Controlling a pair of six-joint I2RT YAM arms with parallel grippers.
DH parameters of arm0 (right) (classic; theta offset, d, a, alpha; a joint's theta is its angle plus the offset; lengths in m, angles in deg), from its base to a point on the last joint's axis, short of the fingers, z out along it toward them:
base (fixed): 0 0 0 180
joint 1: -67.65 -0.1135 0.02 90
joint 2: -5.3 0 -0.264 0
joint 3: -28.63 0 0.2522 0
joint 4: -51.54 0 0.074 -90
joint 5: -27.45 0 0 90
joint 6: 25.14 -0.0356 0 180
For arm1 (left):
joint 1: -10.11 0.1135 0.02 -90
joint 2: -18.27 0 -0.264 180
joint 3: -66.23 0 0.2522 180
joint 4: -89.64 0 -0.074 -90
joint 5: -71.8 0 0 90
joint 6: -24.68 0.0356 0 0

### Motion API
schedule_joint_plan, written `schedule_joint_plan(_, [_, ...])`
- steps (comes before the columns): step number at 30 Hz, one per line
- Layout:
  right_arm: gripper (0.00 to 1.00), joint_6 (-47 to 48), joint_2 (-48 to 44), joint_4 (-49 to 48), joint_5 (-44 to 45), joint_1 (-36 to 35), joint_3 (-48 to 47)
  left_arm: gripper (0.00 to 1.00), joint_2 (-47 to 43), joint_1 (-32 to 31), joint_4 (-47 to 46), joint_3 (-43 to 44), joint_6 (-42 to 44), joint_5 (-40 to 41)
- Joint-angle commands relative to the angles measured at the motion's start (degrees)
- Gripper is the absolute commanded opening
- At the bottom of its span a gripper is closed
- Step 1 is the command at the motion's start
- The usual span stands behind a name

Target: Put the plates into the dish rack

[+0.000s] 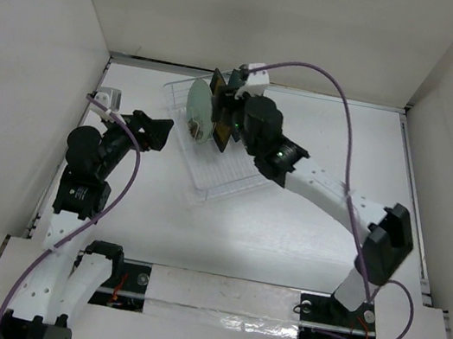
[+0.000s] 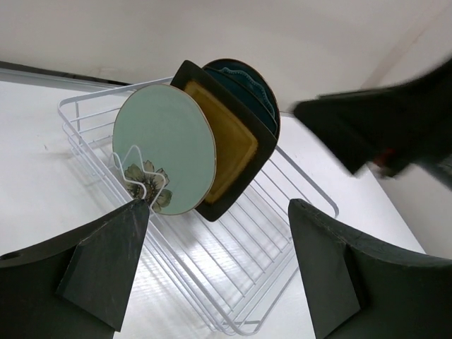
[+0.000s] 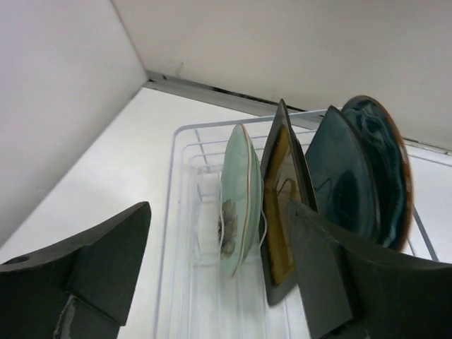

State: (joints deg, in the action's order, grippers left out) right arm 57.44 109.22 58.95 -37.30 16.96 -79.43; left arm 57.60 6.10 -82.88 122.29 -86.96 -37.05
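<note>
The clear dish rack [image 1: 220, 168] lies at an angle in the middle of the table. Plates stand upright at its far end: a pale mint plate [image 1: 198, 108] with a flower, then the mustard-yellow square plate [image 1: 217, 108]. In the right wrist view I see the mint plate [image 3: 240, 191], the yellow plate [image 3: 281, 191], a square teal plate [image 3: 339, 176] and a round teal plate [image 3: 381, 159] in a row. My right gripper [image 1: 234, 118] is open and empty just above these plates. My left gripper [image 1: 161, 133] is open and empty, left of the rack.
White walls enclose the table on three sides. In the left wrist view the rack's near half [image 2: 240, 261] holds no plates, and the right arm [image 2: 395, 120] hangs over its right side. A purple cable [image 1: 351, 112] arcs above the right arm.
</note>
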Motion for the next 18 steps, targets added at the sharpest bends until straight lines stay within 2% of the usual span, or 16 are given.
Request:
schedule_joint_plan(1, [0.66,-0.8,-11.4,-9.6,1.1,-0.5,11.6,0.78,0.0,0.3,-3.4,-0.5,0.4,-0.1])
schedule_joint_plan(2, [0.46,-1.2,-14.3,-10.7,3.5,-0.5,18.7,0.78,0.5,0.3,-3.4,-0.5,0.6,-0.2])
schedule_joint_plan(3, [0.01,-1.7,-20.0,-12.5,5.0,-0.5,22.4,0.78,0.6,0.3,-3.3,-0.4,0.6,-0.7])
schedule_joint_plan(6, [0.0,-2.4,-28.4,-15.1,10.6,0.2,35.4,0.79,-0.1,0.3,-4.7,-0.9,0.6,-1.0])
schedule_joint_plan(7, [0.0,-2.9,-33.8,-14.9,11.4,0.9,38.1,0.79,-0.5,0.3,-5.2,-1.3,0.4,-1.0])
schedule_joint_plan(10, [0.0,-7.2,-44.4,-13.9,12.0,5.8,47.5,0.79,-1.6,0.3,-6.6,-2.2,-0.4,-1.3])
schedule_joint_plan(11, [0.04,-8.9,-46.5,-14.0,9.4,9.2,49.6,0.79,-2.6,0.3,-7.1,-2.8,-0.7,-1.4])
schedule_joint_plan(13, [0.18,-10.0,-49.6,-12.9,5.8,12.9,53.5,0.8,-3.5,0.3,-8.6,-3.5,-2.2,-1.4])
schedule_joint_plan(15, [0.25,-12.2,-51.7,-9.2,3.0,16.9,54.1,0.8,-4.4,0.3,-10.0,-4.2,-3.2,-1.3])
schedule_joint_plan(18, [0.25,-15.0,-54.1,-11.2,0.3,20.1,57.5,0.78,-4.6,0.3,-9.7,-4.0,-4.3,-1.8])
